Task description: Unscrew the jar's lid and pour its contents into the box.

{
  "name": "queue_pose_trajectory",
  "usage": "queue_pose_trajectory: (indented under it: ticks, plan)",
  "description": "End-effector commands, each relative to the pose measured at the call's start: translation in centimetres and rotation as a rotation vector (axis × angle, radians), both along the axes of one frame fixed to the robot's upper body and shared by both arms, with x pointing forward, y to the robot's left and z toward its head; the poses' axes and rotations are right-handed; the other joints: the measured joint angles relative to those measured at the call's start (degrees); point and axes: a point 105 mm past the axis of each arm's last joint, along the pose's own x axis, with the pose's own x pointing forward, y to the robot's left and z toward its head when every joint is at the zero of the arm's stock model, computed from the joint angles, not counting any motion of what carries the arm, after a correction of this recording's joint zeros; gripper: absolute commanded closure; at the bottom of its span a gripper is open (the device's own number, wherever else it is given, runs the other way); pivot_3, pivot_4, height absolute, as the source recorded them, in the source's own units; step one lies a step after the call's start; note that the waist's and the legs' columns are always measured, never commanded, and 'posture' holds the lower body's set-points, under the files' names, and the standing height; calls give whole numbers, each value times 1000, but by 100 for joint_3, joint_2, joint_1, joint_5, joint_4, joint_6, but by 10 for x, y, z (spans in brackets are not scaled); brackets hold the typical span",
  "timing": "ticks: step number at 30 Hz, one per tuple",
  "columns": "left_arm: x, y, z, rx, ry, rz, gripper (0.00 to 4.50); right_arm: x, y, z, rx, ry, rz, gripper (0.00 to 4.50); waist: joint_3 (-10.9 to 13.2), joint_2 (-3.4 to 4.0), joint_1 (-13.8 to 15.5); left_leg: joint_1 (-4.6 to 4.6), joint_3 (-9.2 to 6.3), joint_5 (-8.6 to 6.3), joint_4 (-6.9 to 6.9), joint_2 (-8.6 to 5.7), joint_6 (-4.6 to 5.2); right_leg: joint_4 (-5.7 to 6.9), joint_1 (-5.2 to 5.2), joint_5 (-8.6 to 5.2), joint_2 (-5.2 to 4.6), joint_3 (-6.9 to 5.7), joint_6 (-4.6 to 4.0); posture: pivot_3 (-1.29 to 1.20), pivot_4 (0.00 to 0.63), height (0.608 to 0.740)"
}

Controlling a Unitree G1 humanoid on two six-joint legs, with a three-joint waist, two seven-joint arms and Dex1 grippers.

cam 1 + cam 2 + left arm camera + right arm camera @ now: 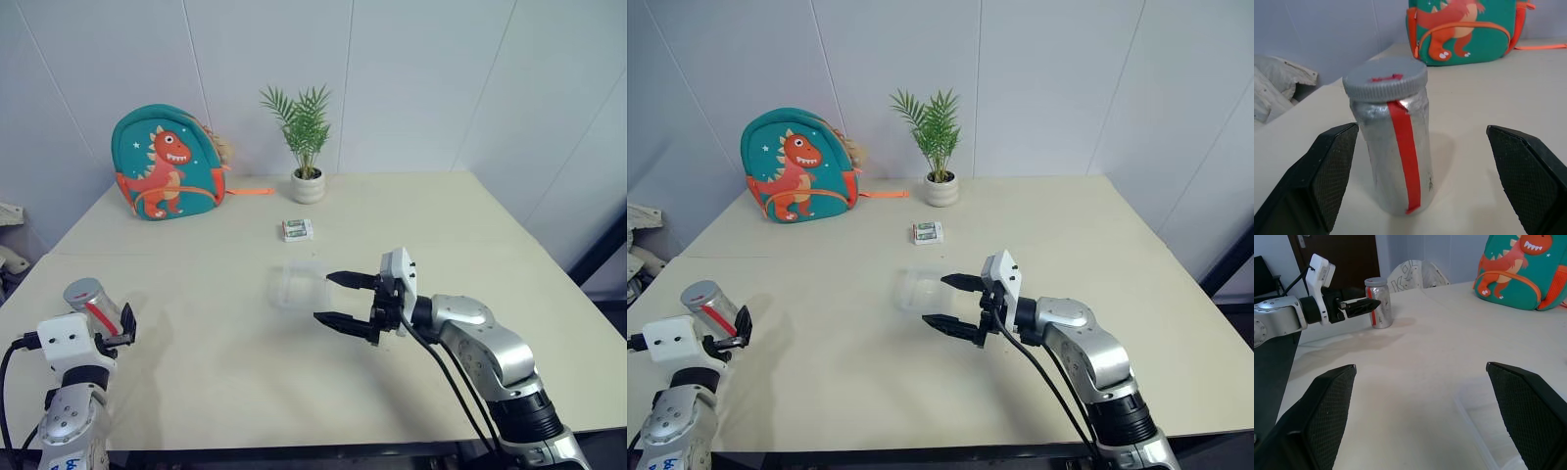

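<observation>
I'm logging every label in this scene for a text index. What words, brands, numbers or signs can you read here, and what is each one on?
None can be read for certain.
Small white-and-green packet: print too small to read.
Crumpled white bag: dark letters, perhaps "K", unclear.
Silvery-grey cylindrical jar: plain red strip, no lettering.
Teal dinosaur backpack: picture only, no words.
</observation>
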Motion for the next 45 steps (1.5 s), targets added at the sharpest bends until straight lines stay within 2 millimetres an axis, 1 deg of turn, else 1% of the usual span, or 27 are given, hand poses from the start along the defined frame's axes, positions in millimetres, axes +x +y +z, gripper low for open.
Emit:
queue_pose_trajectory:
  ticks: [1, 9, 14, 18, 23, 29, 44, 45]
  plan:
    - [4, -1, 6, 16, -30, 38, 42, -5, -1, 10, 6, -40, 25, 0, 0, 0, -3, 0, 0, 0, 0, 0, 0, 0, 1, 0, 0, 0, 0, 0, 150, 740]
    - [16, 4, 1, -29, -24, 116, 42, -5, -5, 8, -34, -17, 63, 0, 1, -2, -5, -1, 1, 0, 0, 0, 0, -2, 0, 0, 1, -3, 1, 0, 150, 740]
    - [18, 4, 1, -25, -20, 125, 42, -8, -7, 7, -71, -16, 111, 0, 1, -2, -4, -2, 1, 0, -2, 0, 0, -4, 0, 0, 1, -3, 1, 0, 150, 740]
    - [17, 8, -2, -22, -3, 155, 42, -10, -7, 7, -79, -17, 135, 0, 1, -2, -4, -2, 1, 0, -3, 0, 0, -7, 0, 1, 1, -4, 1, 0, 150, 740]
    - [23, 12, -1, -20, 2, 168, 42, -14, -5, 5, -97, -8, 178, 0, 2, -3, 2, -2, 1, 0, -1, -1, -1, -6, 2, 0, 1, -7, 1, 0, 150, 740]
    - [29, 18, -2, -19, 16, 178, 42, -9, -1, 9, -79, -37, 168, 0, 2, -3, -3, -2, 1, 0, -3, 0, -1, -6, 1, 1, 1, -8, 1, 0, 150, 740]
    - [40, 27, -5, -14, 60, 185, 42, -14, 11, 21, 1, -94, 171, 0, 2, -3, 0, -6, 0, 0, -6, 1, -3, -12, 0, 1, -1, -12, 1, 0, 150, 740]
    - [40, 27, -5, -14, 64, 187, 211, -15, 12, 21, 4, -95, 173, 0, 2, -3, -4, -6, 0, 0, -6, 0, -3, -12, 0, 1, 0, -13, 1, 0, 150, 740]
